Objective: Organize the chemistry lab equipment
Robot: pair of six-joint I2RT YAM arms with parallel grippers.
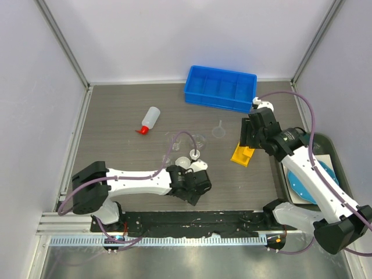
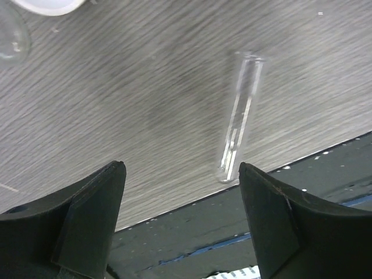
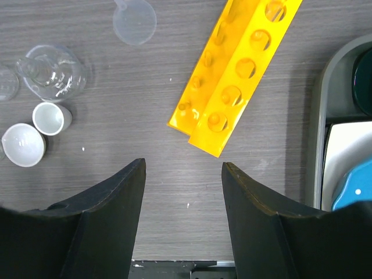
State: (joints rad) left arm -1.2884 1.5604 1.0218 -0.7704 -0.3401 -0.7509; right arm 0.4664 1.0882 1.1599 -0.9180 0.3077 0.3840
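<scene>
Rack [image 1: 242, 154] is lying flat mid-table overhead, squeeze bottle [image 1: 149, 120] lying well left. Left wrist: left gripper [image 2: 181, 168] is gaping empty, glass tube [image 2: 239, 133] lying just ahead. Right wrist: right gripper [image 3: 183, 165] is hanging open, empty, near the rack; white dishes [image 3: 24, 144], perhaps two, are sitting left.

I'm looking down on a grey wood-grain table [image 1: 116, 116] boxed in by plain white walls [image 1: 174, 35], with metal posts [image 1: 64, 43] in the back corners. The light is even, with soft shadows. A black strip [image 1: 192, 220] and a ribbed metal rail [image 1: 174, 240] edge my side.
</scene>
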